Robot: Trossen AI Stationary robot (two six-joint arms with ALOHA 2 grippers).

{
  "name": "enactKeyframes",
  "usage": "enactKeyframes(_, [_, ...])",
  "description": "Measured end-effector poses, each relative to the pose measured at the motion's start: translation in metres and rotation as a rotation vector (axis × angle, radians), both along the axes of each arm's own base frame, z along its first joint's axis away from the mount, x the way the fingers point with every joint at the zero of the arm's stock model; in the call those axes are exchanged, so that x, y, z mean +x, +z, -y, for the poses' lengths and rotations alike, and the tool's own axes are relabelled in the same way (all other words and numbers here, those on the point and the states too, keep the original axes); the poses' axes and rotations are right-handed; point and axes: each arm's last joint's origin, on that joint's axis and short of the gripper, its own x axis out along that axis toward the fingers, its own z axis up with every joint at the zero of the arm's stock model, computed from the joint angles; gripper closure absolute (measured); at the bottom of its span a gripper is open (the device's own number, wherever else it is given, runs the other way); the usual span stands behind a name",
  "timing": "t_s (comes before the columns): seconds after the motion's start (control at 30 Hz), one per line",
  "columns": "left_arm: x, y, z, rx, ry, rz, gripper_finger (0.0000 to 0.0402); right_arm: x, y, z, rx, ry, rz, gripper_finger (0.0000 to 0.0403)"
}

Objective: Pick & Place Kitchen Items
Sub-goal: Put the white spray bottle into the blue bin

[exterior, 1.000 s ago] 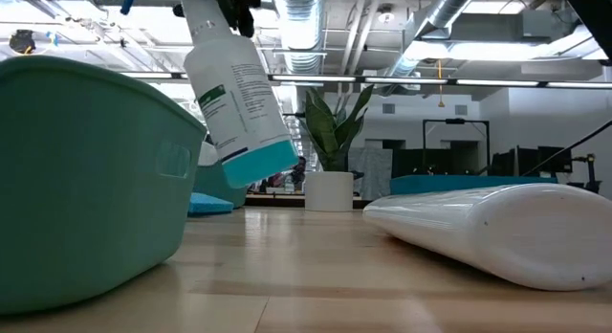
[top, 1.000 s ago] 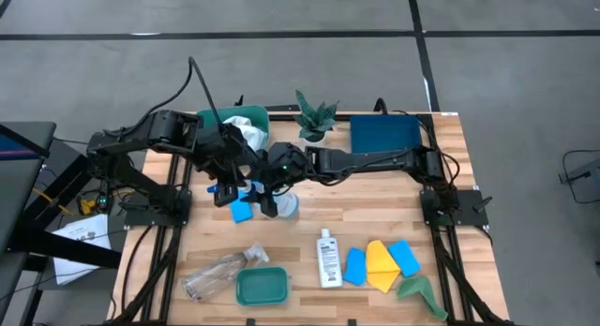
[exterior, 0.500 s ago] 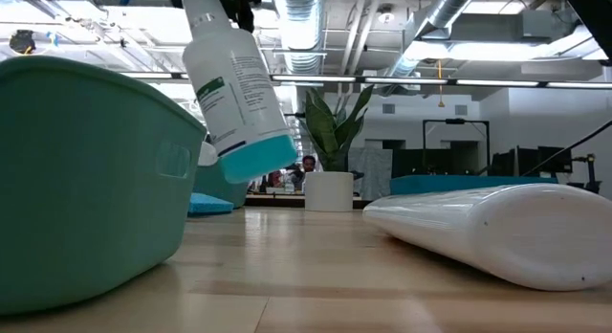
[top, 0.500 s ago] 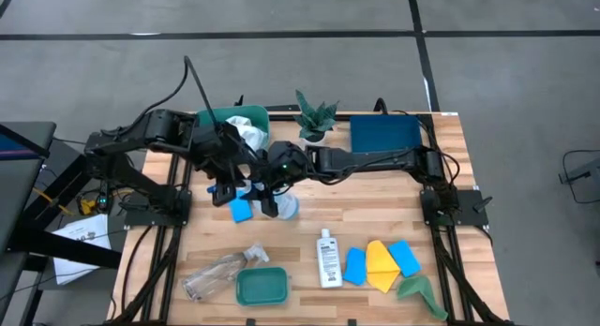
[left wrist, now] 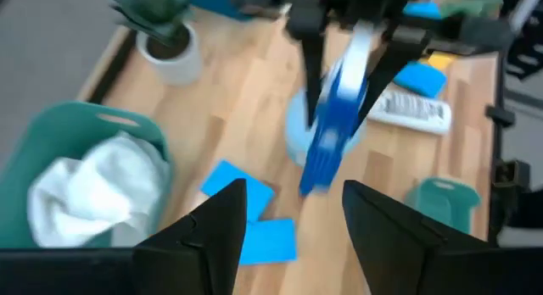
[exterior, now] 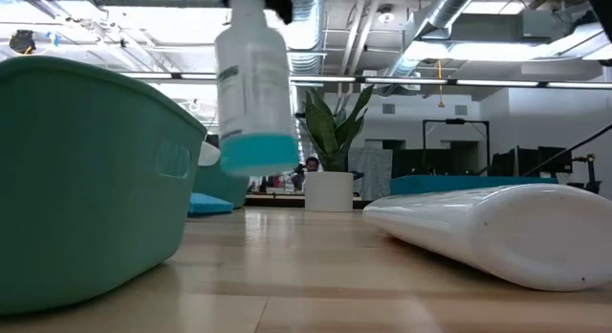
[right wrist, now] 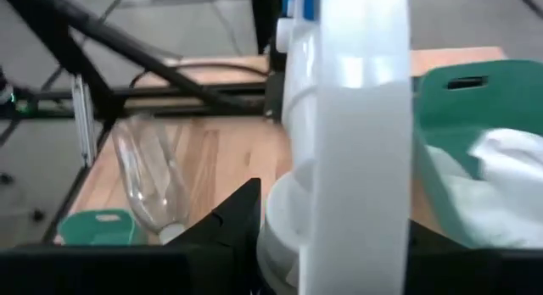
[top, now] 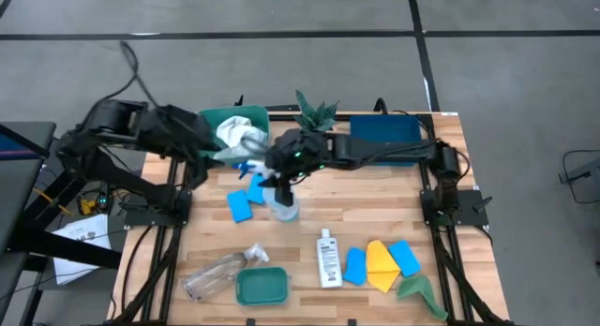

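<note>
From above, my right end effector [top: 281, 172] is clamped on the neck of the white spray bottle [top: 282, 202] near the middle of the wooden tabletop [top: 375, 209]; only the low view shows the bottle [exterior: 253, 84] hanging upright and clear of the wood. My left end effector [left wrist: 293, 214] has its fingers spread and empty, and its wrist view shows the bottle's blue trigger [left wrist: 331, 130] just ahead, between the right fingers. Behind the table the low view shows an open hall with ceiling ducts [exterior: 459, 27].
</note>
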Motion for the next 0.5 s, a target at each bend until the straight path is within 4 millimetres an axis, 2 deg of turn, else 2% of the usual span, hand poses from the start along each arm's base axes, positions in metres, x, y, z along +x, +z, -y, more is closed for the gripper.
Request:
enactKeyframes(0.17, [-0.015, 0.009, -0.002, 0.04, 0.05, 0.093, 0.022, -0.034, 0.004, 0.015, -0.017, -0.134, 0.017, 0.0281])
enactKeyframes(0.3, [-0.019, 0.013, -0.004, 0.071, 0.085, 0.139, 0.0234, -0.078, 0.009, 0.024, 0.011, -0.257, 0.067, 0.0281])
enactKeyframes(0.5, [-0.013, 0.019, -0.006, 0.143, 0.12, 0.201, 0.025, -0.148, 0.004, 0.027, 0.015, -0.465, 0.103, 0.0281])
